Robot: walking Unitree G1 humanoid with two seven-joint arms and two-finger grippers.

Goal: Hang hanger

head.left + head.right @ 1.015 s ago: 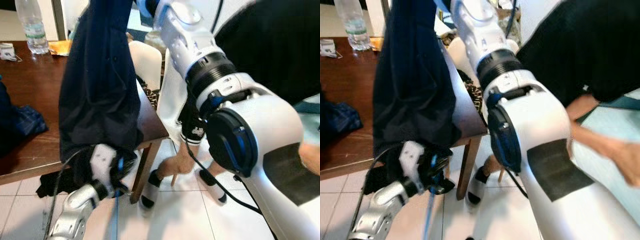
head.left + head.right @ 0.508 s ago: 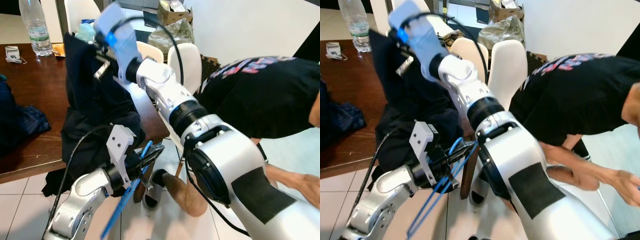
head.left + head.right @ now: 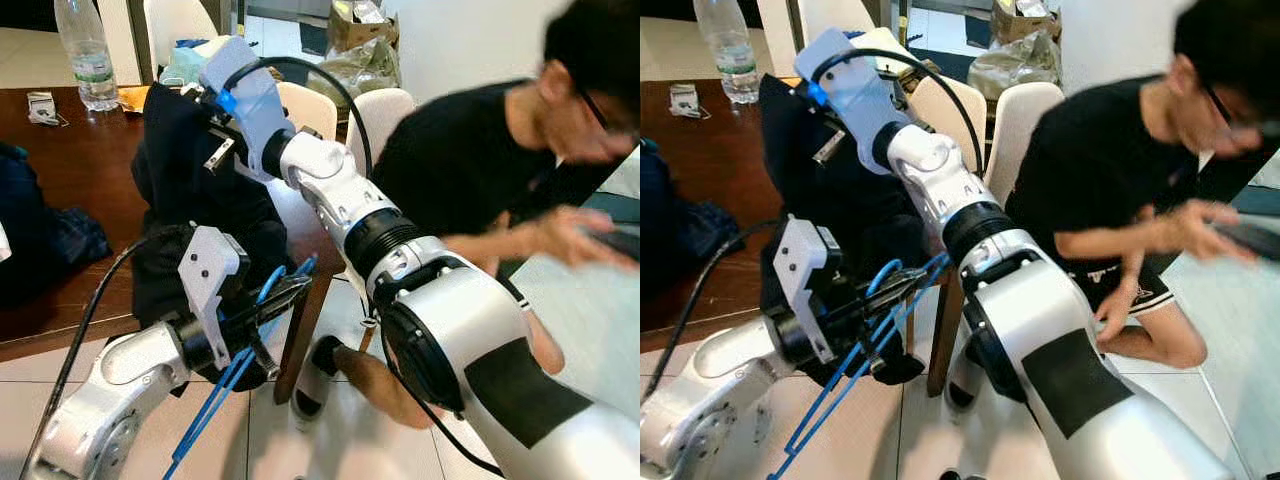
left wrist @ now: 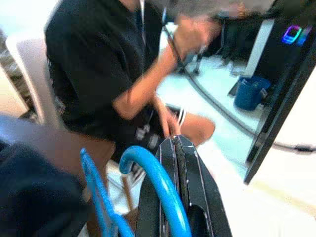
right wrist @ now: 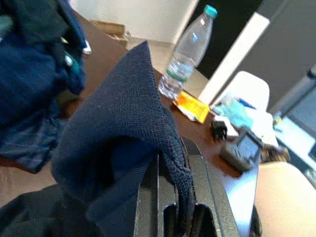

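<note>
A dark wooden table (image 3: 60,200) carries a heap of blue clothes (image 3: 40,235) near its left edge and a water bottle (image 3: 88,55) at its far edge, while a person in a black shirt (image 3: 470,170) sits just off the table's right corner beside two white chairs (image 3: 375,110). Over that near right corner hangs a dark navy garment (image 3: 190,200), lifted by the right gripper (image 5: 165,163), whose fingers are pressed together with a fold of the knit cloth pinched between them. Below it, off the table's near edge, the left gripper (image 4: 177,168) has its fingers closed flat, the blue hanger (image 3: 235,375) caught at its hook so the frame slants down toward the floor. The step in hand looks like feeding the hanger into the garment. To do it well, the right arm should hold the cloth high and steady so an opening shows, and the left should tilt the hanger upward and enter slowly, keeping clear of the person's hands.
</note>
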